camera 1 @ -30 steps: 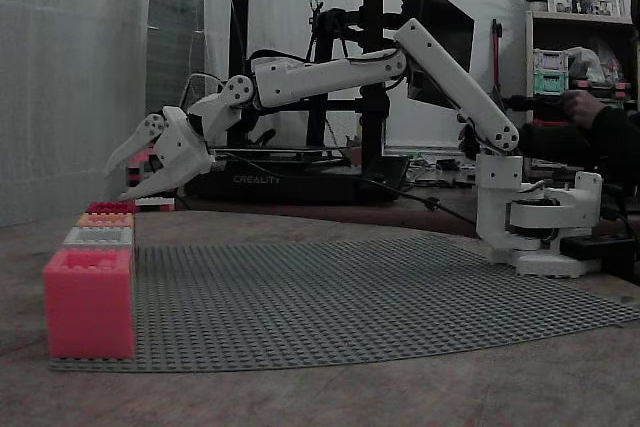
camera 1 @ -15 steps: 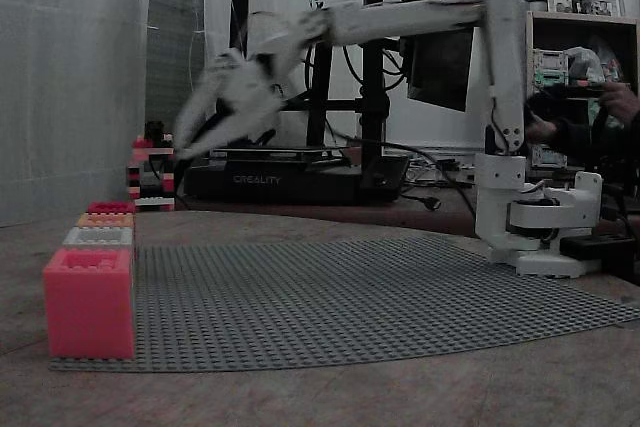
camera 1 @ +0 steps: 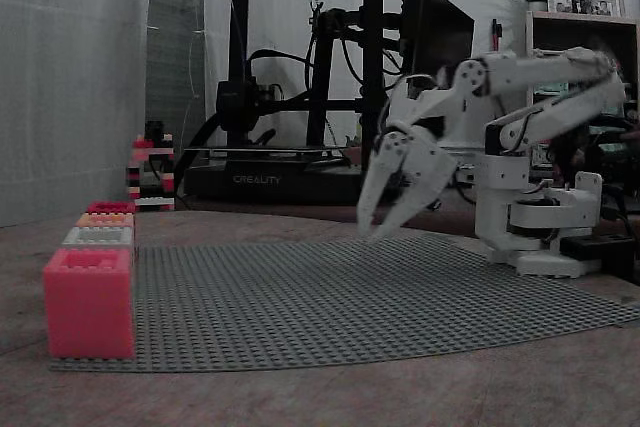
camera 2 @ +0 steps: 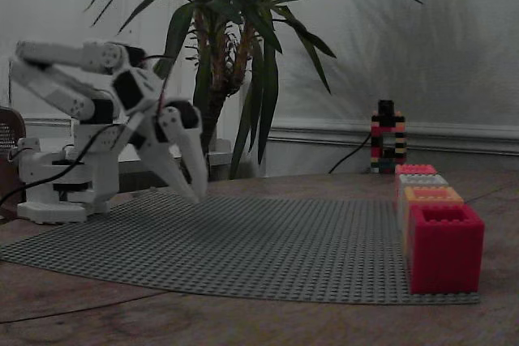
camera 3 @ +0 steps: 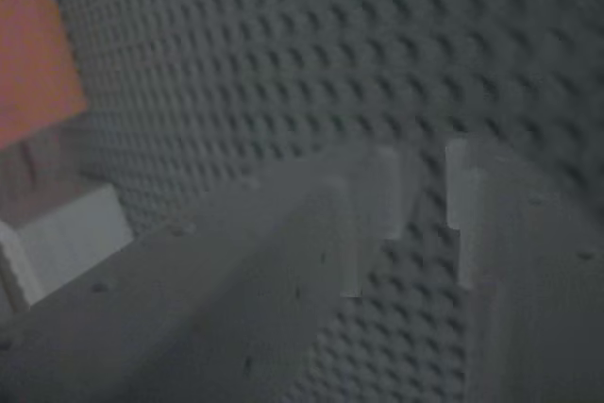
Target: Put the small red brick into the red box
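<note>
Fixed view, tool: you see its fingers spread apart, tips pointing down just above the grey baseplate, with nothing between them.
Wrist view, tool: the baseplate's studs show through the gap between your two fingers.
Red box: far end of the box row at the baseplate's edge, about 9 o'clock from your tool and well apart from it.
Row neighbours: orange box, grey box, then pink box nearest the camera.
Fixed view, opposite side: red box lies about 3 o'clock from the tool.
</note>
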You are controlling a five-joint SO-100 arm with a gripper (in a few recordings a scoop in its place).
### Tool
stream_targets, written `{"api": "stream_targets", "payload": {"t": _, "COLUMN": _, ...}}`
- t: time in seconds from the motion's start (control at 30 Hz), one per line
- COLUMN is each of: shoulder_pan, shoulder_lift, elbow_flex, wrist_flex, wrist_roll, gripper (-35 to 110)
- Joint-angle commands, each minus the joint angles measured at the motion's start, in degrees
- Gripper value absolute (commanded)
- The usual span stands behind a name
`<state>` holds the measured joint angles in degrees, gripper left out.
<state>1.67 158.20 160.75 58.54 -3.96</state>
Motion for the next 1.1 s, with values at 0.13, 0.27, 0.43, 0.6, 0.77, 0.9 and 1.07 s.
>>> {"api": "stream_targets", "payload": {"t": 0.13, "shoulder_pan": -0.79, "shoulder_lift": 16.87, "elbow_flex": 1.58, "wrist_flex": 16.26, "wrist_roll": 1.41, "gripper": 0}}
{"api": "stream_targets", "payload": {"t": 0.27, "shoulder_pan": -1.05, "shoulder_lift": 22.85, "elbow_flex": 2.46, "wrist_flex": 20.39, "wrist_roll": 2.02, "gripper": 0}}
{"api": "stream_targets", "payload": {"t": 0.43, "shoulder_pan": -0.97, "shoulder_lift": 26.10, "elbow_flex": 3.08, "wrist_flex": 21.88, "wrist_roll": 2.72, "gripper": 0}}
{"api": "stream_targets", "payload": {"t": 0.6, "shoulder_pan": -0.70, "shoulder_lift": 26.37, "elbow_flex": 3.16, "wrist_flex": 21.88, "wrist_roll": 3.16, "gripper": 0}}
{"api": "stream_targets", "payload": {"t": 0.77, "shoulder_pan": -0.70, "shoulder_lift": 26.37, "elbow_flex": 3.16, "wrist_flex": 21.88, "wrist_roll": 3.34, "gripper": 0}}
{"api": "stream_targets", "payload": {"t": 0.9, "shoulder_pan": -0.53, "shoulder_lift": 26.37, "elbow_flex": 3.16, "wrist_flex": 21.88, "wrist_roll": 3.43, "gripper": 0}}
{"api": "stream_targets", "payload": {"t": 1.07, "shoulder_pan": 0.88, "shoulder_lift": 26.37, "elbow_flex": 3.16, "wrist_flex": 21.88, "wrist_roll": 2.90, "gripper": 0}}
